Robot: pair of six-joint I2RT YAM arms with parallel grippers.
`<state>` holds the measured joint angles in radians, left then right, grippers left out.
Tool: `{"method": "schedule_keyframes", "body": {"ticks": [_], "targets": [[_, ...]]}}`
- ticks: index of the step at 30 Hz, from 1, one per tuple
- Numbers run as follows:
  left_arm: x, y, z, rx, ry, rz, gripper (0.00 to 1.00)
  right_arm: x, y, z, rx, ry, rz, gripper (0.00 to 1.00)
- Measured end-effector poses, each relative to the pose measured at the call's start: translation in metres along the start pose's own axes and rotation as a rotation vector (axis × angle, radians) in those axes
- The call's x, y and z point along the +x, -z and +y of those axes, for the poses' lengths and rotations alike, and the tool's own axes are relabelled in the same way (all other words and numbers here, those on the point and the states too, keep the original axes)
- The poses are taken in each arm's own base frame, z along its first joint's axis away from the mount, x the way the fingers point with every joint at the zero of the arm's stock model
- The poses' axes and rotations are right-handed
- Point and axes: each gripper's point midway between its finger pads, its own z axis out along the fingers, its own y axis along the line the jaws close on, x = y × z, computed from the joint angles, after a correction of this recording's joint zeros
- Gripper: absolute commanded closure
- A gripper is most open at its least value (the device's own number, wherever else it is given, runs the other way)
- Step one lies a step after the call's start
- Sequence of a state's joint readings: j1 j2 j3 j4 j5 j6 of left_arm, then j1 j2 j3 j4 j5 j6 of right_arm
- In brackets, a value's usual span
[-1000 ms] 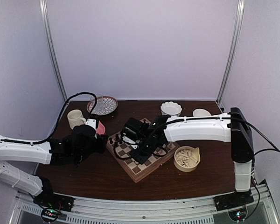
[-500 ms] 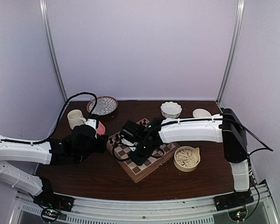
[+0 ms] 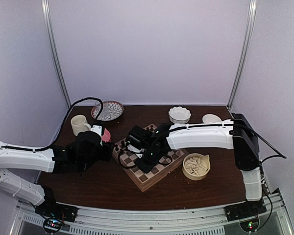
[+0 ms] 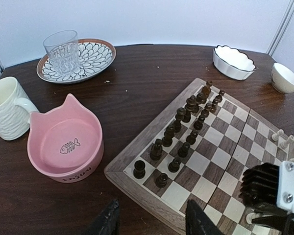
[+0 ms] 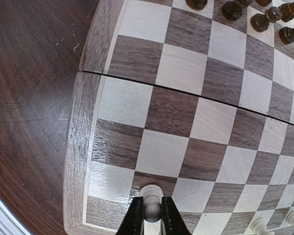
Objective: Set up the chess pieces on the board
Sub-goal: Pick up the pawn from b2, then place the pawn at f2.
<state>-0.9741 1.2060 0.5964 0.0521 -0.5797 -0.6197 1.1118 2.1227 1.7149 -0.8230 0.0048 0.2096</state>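
From above, the board point(image 3: 146, 178) lies turned a bit in the middle of the brown bench point(image 3: 98, 188). The right pincer point(image 3: 143, 165) reaches down onto the board's near left part. A tan bowl point(image 3: 196, 174) full of cream chess pieces point(image 3: 196, 164) sits just right of the board. The left arm's camera shows the left pincer point(image 4: 155, 218) with its two black fingers wide apart and nothing between them, above the board's near left edge. Two rows of dark pieces point(image 4: 186, 115) stand along the left side of the board. A few cream ones stand at its far right side. Left of the board sit a pink cat bowl point(image 4: 63, 144) and a white mug point(image 4: 7, 112). Farther back, a glass point(image 4: 62, 51) stands on a patterned plate point(image 4: 95, 56). Two white bowls point(image 4: 233, 61) sit at the far right. The right arm's camera looks straight down. Here the right pincer is squeezed narrow on one cream pawn point(image 5: 151, 208), with a finger on each side. The pawn stands upright on a square in the second row from the board's pale rim. More cream ones point(image 5: 258, 226) peek in at the bottom right corner.
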Motion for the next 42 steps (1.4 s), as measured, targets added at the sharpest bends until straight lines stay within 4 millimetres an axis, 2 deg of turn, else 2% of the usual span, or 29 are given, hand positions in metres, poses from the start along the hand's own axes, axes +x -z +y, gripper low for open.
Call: {"method": "schedule_keyframes", "body": {"ticks": [3, 9, 13, 21, 29, 42], "targets": [[0.001, -0.001, 0.0, 0.0, -0.002, 0.004, 0.54, 0.002, 0.007, -0.011, 0.006, -0.016, -0.01, 0.96], [0.003, -0.002, -0.001, 0.003, -0.006, 0.011, 0.54, -0.001, 0.031, -0.048, 0.035, -0.068, -0.049, 0.95], [0.005, -0.003, -0.002, 0.005, -0.009, 0.017, 0.54, -0.004, 0.035, -0.07, 0.063, -0.089, -0.06, 0.95], [0.01, -0.004, -0.004, 0.018, -0.025, 0.033, 0.54, 0.003, 0.032, -0.086, 0.093, -0.064, -0.027, 0.95], [0.014, -0.006, -0.01, 0.045, -0.037, 0.054, 0.54, 0.017, 0.02, -0.1, 0.125, -0.031, 0.044, 0.93], [0.014, -0.007, -0.017, 0.072, -0.039, 0.066, 0.54, 0.028, 0.01, -0.117, 0.157, -0.026, 0.1, 0.92]]}}
